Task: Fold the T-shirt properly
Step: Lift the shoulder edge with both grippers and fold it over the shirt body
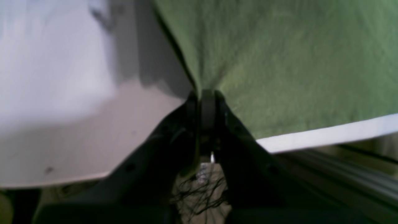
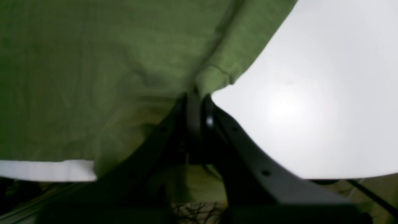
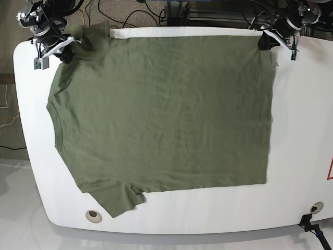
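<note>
Cotton of this kind is light and limp, and the T-shirt (image 3: 161, 114) shows it: it lies spread flat over most of the white bench (image 3: 302, 135), its neckline toward the left of the base view and its hem toward the right, one sleeve (image 3: 117, 200) rumpled at the near edge.

The left end effector (image 1: 206, 93) is closed on the far hem corner; in its wrist view the cloth gathers into a tight pinch where the dark jaws meet, with radiating tension lines. The right end effector (image 2: 197, 93) is likewise clamped on cloth at the far sleeve or shoulder, where a stitched cuff edge shows just beside the jaws.

I judge that the fabric will offer no stiffness at all. Anything lifted will sag between the two grips and drape, so both ends of the far edge should travel together and stay taut, or the middle will drag and bunch. It is not slippery or fragile, but a thin pinch near a hem can pull out if the cloth catches on the bench. Corners and seams are the best holds, since the doubled stitching gives more to bite on. The near sleeve will probably need tucking, being loose and already creased.
</note>
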Controlling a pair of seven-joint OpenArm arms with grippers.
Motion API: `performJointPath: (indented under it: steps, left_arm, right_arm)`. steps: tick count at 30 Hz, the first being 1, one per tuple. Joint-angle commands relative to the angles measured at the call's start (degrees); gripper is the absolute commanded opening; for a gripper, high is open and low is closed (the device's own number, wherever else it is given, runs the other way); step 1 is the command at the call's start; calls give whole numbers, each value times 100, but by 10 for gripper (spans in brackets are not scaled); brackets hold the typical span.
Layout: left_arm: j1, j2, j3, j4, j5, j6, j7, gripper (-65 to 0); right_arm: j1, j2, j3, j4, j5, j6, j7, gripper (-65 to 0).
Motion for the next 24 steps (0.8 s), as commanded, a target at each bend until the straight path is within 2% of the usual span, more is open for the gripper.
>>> performJointPath:
  steps: [1,6,10,14,19,21,24]
  left_arm:
    - [62,-59,-30,270,-29,-6,-42,-650]
    - [185,-59,-38,560,-29,-6,-42,-650]
    - [220,-208,-56,586,-46,-6,-42,-650]
    - [220,-217,-232,586,-46,-6,-33,-650]
    - [-114,-190,-285,709,-55,-6,2,-650]
    - [-369,-190,-293,709,-55,-6,204,-650]
    - [-755,-182,-293,709,-55,-6,319,-650]
  right_arm:
    - [-34,33,38,89,80,44,97,-650]
    - [-157,15,38,115,98,44,97,-650]
    - [-368,-90,161,344,159,44,88,-650]
    - [-456,-143,469,388,783,44,-185,-650]
    - [-227,191,627,397,1267,26,-519,-650]
    - [-8,306,636,397,1443,0,-659,-650]
    - [335,367,636,379,1478,-9,-800,-650]
